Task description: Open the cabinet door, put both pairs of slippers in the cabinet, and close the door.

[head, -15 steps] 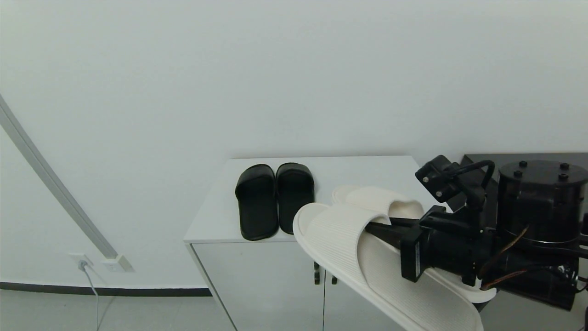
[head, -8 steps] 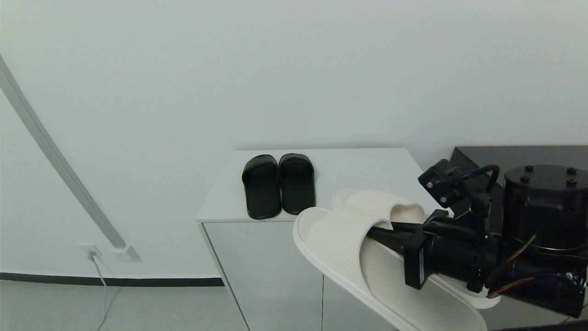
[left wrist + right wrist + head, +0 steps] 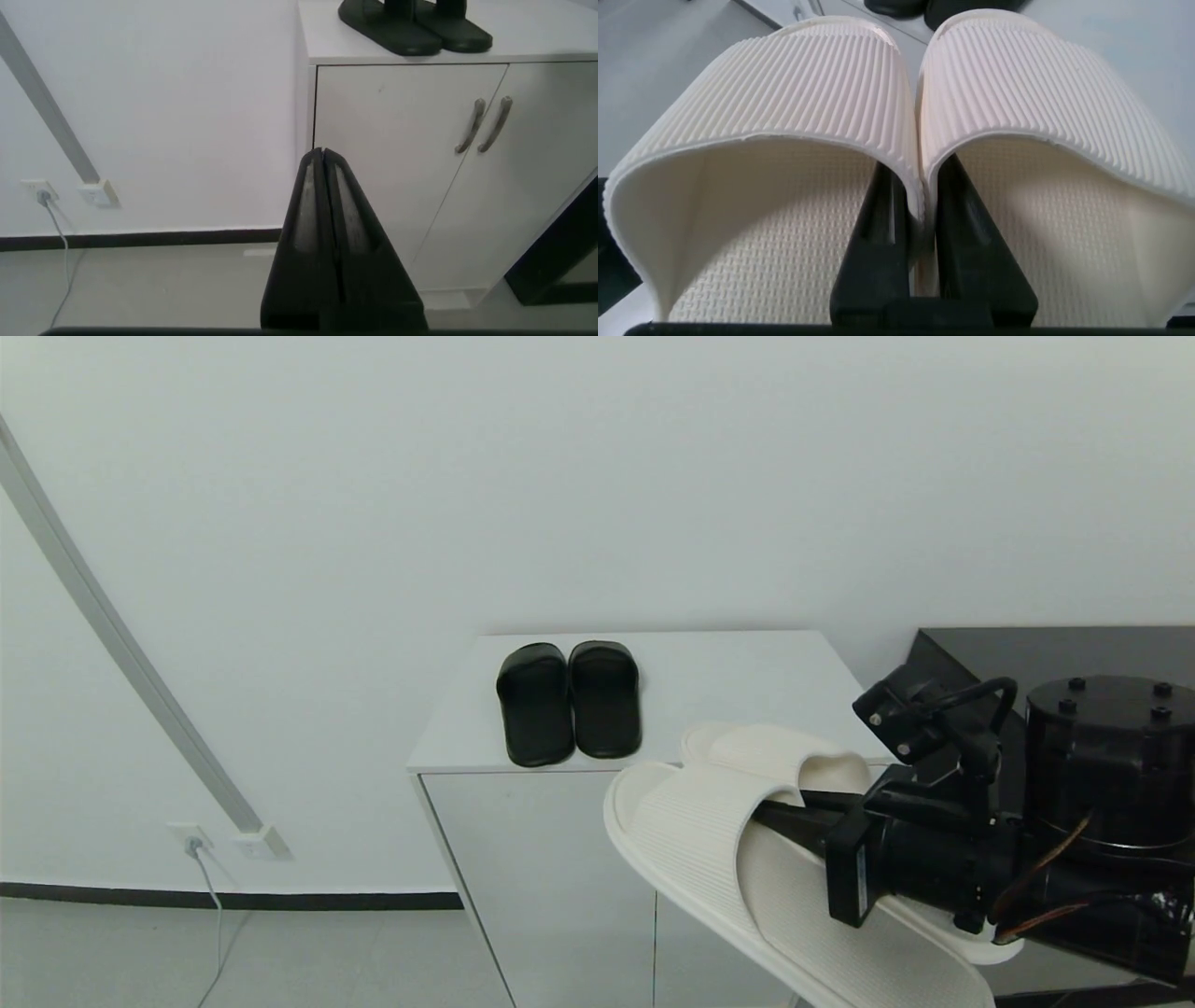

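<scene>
White slippers point(image 3: 719, 840) side by side, held up off the floor before the right side of the cabinet point(image 3: 551, 868); right jaws go one into each slipper, clamped on the two inner strap walls pressed together between them. Black slippers point(image 3: 569, 702) sit as a pair on the cabinet top near its front edge, well apart from the white pair. Cabinet doors closed. Left jaws together, holding nothing, low, facing the cabinet's left edge

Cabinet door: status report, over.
Left gripper: jaws shut, empty. Right gripper: jaws shut on pair of white ribbed slippers. White cabinet door shut; black slide slippers on top.
</scene>
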### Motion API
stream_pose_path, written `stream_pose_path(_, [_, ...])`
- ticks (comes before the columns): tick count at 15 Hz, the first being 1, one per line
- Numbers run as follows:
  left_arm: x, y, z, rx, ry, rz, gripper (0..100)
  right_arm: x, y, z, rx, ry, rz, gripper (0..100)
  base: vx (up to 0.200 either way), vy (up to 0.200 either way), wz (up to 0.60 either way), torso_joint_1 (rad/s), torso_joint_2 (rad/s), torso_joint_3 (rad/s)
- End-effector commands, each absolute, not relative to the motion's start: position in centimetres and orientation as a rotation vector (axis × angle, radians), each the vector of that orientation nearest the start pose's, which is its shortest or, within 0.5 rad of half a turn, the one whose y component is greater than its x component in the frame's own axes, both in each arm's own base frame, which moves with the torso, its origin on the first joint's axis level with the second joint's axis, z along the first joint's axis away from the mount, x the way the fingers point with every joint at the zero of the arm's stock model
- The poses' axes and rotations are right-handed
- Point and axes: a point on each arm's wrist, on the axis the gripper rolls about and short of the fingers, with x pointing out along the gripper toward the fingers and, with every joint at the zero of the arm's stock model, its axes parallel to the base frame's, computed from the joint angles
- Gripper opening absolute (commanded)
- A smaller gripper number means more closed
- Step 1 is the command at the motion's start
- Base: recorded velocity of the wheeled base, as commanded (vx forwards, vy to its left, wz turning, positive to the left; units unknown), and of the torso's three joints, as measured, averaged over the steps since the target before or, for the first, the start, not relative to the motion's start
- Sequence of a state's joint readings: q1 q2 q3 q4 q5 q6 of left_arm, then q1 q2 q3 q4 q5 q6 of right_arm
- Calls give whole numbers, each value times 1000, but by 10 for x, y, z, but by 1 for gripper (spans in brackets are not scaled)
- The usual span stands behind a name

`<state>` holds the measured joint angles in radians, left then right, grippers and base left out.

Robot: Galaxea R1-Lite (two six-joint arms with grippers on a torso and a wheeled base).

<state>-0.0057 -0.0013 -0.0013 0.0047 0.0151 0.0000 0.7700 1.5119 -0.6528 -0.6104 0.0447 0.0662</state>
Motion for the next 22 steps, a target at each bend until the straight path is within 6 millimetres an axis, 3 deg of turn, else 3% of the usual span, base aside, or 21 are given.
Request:
stream_pose_path(1, [-23, 0, 75, -2, 3, 9, 0, 182, 178, 189, -32, 274, 801, 0, 0, 0, 0, 0, 0, 0])
stream_pose_path(10, [-23, 0, 75, 0, 3, 9, 0, 183, 179, 180, -46, 306, 800, 0, 0, 0, 0, -7, 16, 9])
stream_pose_path(16, [-23, 0, 75, -1, 5, 8, 0, 182, 179, 180, -46, 306, 802, 0, 0, 0, 0, -193, 438, 247])
stream_pose_path(17, [-23, 0, 75, -1, 5, 6, 100, 182, 178, 180, -48, 307, 801, 0, 0, 0, 0, -242, 554, 315])
stream_pose_path(22, [-23, 0, 75, -6, 3, 8, 100, 181, 177, 176, -53, 319, 800, 0, 0, 0, 0, -221, 542, 319])
